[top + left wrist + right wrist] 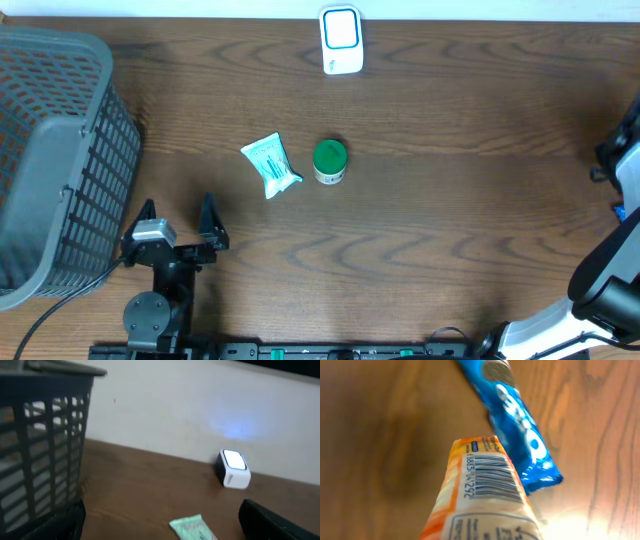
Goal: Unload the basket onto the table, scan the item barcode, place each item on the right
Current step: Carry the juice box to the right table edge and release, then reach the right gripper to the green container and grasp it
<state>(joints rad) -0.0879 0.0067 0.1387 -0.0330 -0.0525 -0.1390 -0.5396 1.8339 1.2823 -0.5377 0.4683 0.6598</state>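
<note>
An orange and white packet [485, 490] fills the lower middle of the right wrist view, lifted off the table with its barcode [492, 477] facing the camera. It is held from below, and the fingers holding it do not show. My right arm [625, 165] is at the table's right edge. The white scanner [341, 40] with a lit blue face stands at the back middle, also in the left wrist view as the scanner [233, 468]. My left gripper [178, 215] rests near the front left, open and holding nothing.
A blue Oreo pack [520, 430] lies on the table under the orange packet. A green and white sachet [271, 165] and a green-lidded jar [330, 160] sit mid-table. A grey mesh basket [50, 150] stands at the left edge, beside the left arm.
</note>
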